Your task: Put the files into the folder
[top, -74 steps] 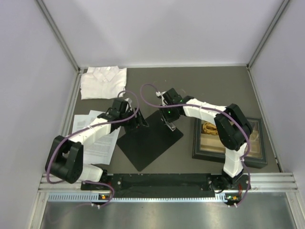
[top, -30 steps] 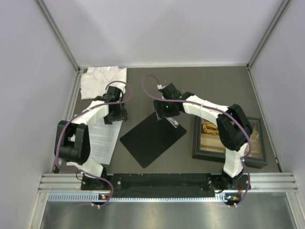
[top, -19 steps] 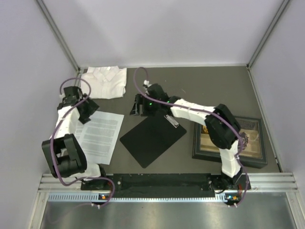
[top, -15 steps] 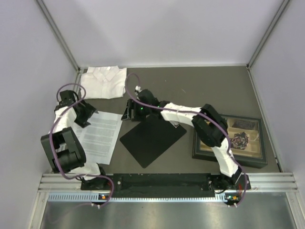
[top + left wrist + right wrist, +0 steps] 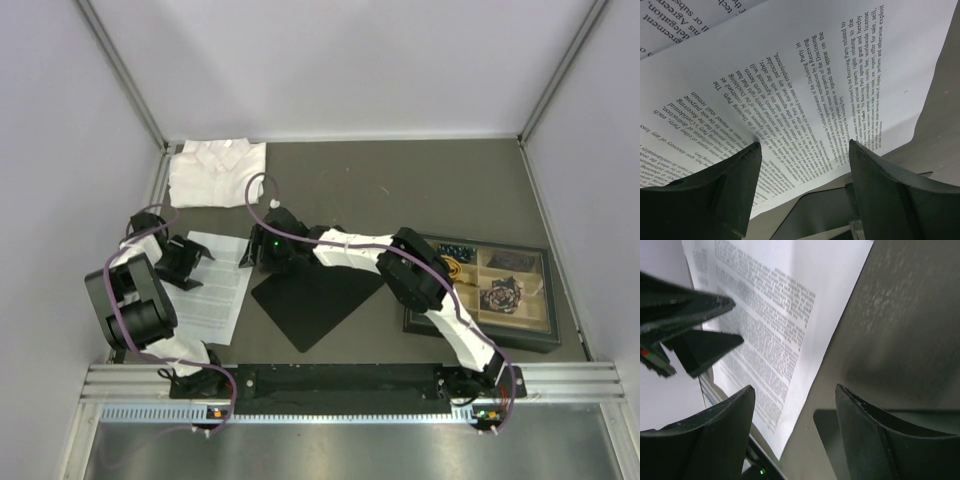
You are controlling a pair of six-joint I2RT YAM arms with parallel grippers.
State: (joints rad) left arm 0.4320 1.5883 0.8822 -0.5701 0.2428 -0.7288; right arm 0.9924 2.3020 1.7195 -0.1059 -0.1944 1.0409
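The files [image 5: 222, 297] are white printed sheets lying flat at the left of the table. The black folder [image 5: 315, 297] lies flat just to their right, its clip end hidden under my right arm. My left gripper [image 5: 198, 256] is open, low over the sheets' far part, with printed paper [image 5: 805, 75] between its fingers [image 5: 725, 190]. My right gripper [image 5: 252, 254] is open and empty, reaching left over the bare table at the sheets' right edge [image 5: 775, 305]. The left gripper's fingers [image 5: 695, 325] show in the right wrist view.
A folded white shirt [image 5: 216, 171] lies at the back left. A dark-framed compartment tray [image 5: 545, 300] of small items stands at the right. A metal rail [image 5: 330, 385] runs along the near edge. Walls close in on the left and right.
My left gripper has swung left from beside the folder onto the sheets. My right arm has reached left from the folder's clip to the sheets' right edge, uncovering the tray.
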